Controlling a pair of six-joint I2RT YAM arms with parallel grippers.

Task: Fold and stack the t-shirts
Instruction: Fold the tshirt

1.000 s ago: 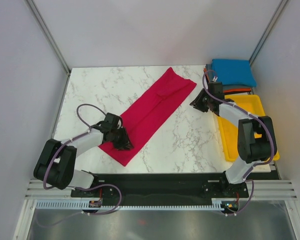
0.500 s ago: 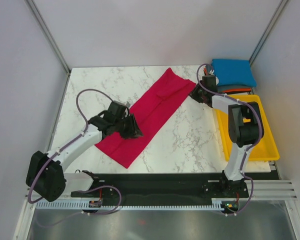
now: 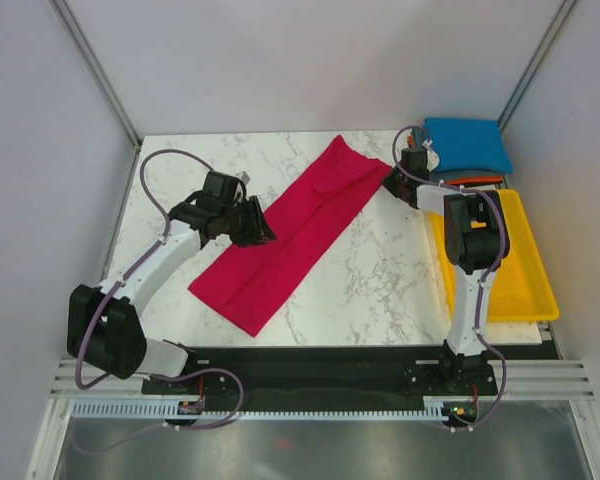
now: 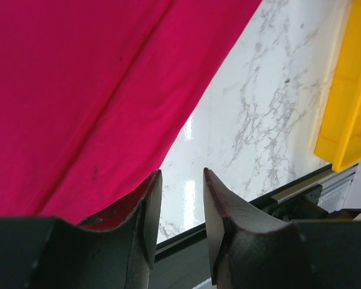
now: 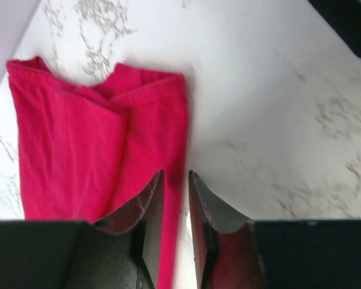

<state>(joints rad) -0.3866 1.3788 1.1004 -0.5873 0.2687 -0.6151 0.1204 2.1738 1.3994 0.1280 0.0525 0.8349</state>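
Top view: crimson t-shirt [image 3: 295,235] is long flat folded strip, lying diagonal on glossy marble surface [image 3: 370,280]. Left tool [image 3: 260,230] over strip's 9 o'clock edge. Right tool [image 3: 390,184] at its 1 o'clock corner.
Left wrist: tool spread, gap empty; soft cloth at 10 o'clock.
Right wrist: tool narrowly parted, astride hemmed edge; contact unclear.

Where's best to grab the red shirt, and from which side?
Probably the red t-shirt by its far short end, coming low from the right. It lies flat as a long diagonal strip, so only an edge offers a pinch, and the right gripper is beside that end.
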